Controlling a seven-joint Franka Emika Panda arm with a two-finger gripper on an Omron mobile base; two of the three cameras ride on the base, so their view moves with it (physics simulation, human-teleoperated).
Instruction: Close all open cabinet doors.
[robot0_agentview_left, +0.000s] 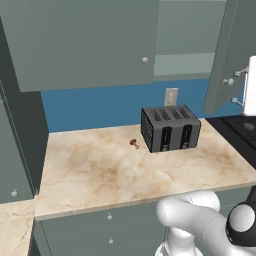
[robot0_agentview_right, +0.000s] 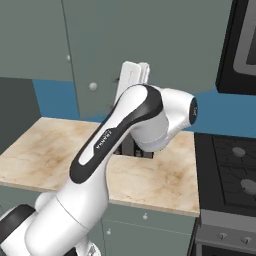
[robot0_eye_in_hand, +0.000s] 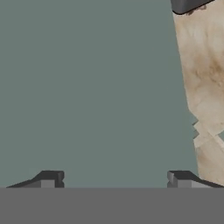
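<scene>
One door (robot0_agentview_left: 227, 55) stands swung out above the surface's (robot0_agentview_left: 100, 170) right edge, near the toaster (robot0_agentview_left: 171, 128). The pincer (robot0_eye_in_hand: 114, 178) faces its panel, fingers apart and empty, perhaps touching it.

Grey-green cabinet doors (robot0_agentview_left: 85, 45); black toaster (robot0_agentview_left: 170, 128); beige marbled counter (robot0_agentview_left: 100, 170); blue backsplash (robot0_agentview_left: 100, 107).

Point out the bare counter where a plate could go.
Counter lies bare left of the toaster, to the corner cabinet, and along its front edge. A small brown bit sits by the toaster. Right is crowded: stove, open door.
</scene>
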